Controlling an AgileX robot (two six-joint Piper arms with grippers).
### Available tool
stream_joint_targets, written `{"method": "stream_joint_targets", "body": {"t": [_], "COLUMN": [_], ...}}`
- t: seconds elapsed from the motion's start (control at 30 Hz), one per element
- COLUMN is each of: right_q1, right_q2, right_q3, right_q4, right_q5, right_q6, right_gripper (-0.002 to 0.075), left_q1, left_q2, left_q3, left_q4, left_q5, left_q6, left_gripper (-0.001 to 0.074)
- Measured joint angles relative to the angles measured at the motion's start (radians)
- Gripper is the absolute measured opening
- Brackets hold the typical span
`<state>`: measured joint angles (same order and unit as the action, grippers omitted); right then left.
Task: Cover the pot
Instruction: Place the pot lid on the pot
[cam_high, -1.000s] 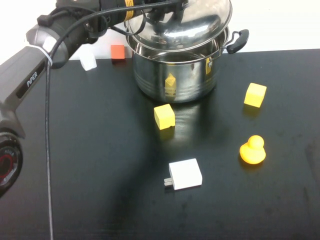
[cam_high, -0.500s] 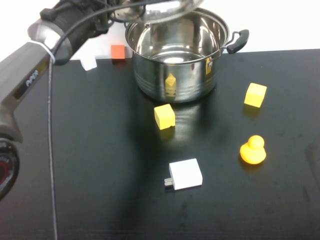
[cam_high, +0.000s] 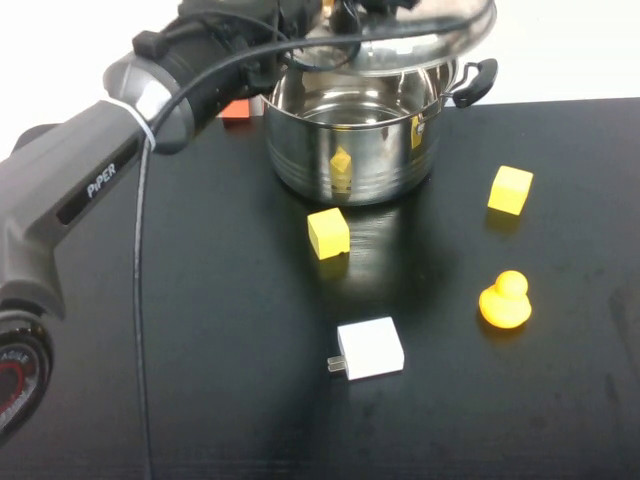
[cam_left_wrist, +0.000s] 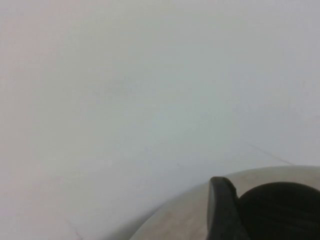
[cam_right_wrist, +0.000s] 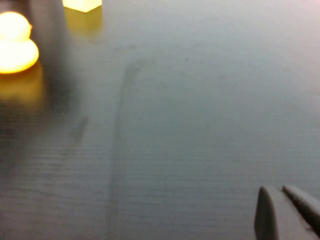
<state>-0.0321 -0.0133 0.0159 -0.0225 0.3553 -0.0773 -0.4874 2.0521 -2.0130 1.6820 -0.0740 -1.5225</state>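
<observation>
The steel pot with black side handles stands open at the back of the black table. My left gripper is shut on the black knob of the domed steel lid and holds it just above the pot's rim, shifted a little to the right. In the left wrist view one finger presses against the knob, with the lid's surface below. My right gripper is out of the high view; its fingers lie together, low over bare table.
A yellow block lies in front of the pot, another yellow block to its right. A yellow duck and a white charger lie nearer. An orange block sits behind the arm. The duck shows in the right wrist view.
My left gripper lifted the lid up off the pot and to the left, then swung it back right; it now hovers over the pot's opening. The other objects have not moved.
</observation>
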Motion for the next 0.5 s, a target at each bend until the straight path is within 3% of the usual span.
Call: {"method": "stream_joint_targets", "body": {"t": [0.5], "right_q1": [0.000], "right_q2": [0.000], "right_q3": [0.000], "right_q4": [0.000], "right_q5": [0.000], "right_q6": [0.000], "right_gripper": [-0.0002], "left_q1": [0.001], "left_q2": [0.078], "left_q3": [0.011], "left_q4": [0.051], "left_q5": [0.069], "left_q6": [-0.002], "left_gripper": [0.0327]}}
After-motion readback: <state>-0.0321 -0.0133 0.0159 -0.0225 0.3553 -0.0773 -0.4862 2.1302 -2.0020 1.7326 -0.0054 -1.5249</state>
